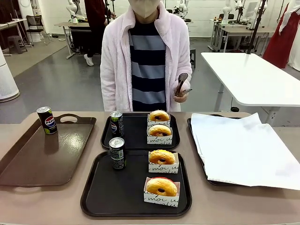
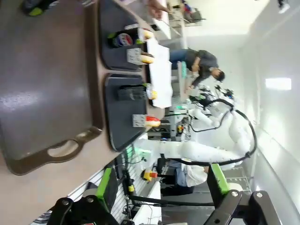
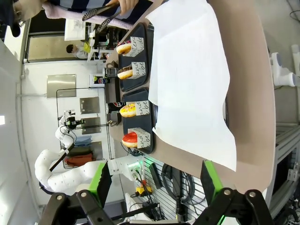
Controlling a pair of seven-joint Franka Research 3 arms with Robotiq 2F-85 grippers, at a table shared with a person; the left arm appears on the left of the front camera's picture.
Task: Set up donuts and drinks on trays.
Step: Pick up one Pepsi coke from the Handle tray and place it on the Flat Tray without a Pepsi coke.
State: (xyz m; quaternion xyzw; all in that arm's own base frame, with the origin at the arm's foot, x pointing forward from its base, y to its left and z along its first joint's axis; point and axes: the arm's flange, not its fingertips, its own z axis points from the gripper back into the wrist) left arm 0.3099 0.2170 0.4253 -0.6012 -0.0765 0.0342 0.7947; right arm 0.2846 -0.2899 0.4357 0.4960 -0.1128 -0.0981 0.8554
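Front view, left to right: glossy brown tray (image 1: 42,159) with cut-out handles, one Pepsi can (image 1: 47,120) upright on its far left corner. Middle: two black square trays, one behind the other. Far tray (image 1: 136,133) has a can (image 1: 116,123) upright on its left side and two donuts (image 1: 159,116) (image 1: 160,130) in white "moi" holders in a row on the right. Near tray (image 1: 117,187) has the same layout: can (image 1: 117,153) upright at far left, two donuts (image 1: 162,157) (image 1: 161,186) on the right, nearest one close to the front rim. Right: tray lined with white paper (image 1: 243,150), paper overhanging it. Person behind the far tray holds dark tongs (image 1: 182,79) in one hand (image 1: 183,96).

Left wrist view (rolled sideways): left gripper (image 2: 159,190) fingers spread wide, nothing between the green pads (image 2: 105,187), hanging off the brown tray's handle end.

Right wrist view: right gripper (image 3: 157,180) likewise spread wide and holding nothing, past the near edge of the paper-lined tray.
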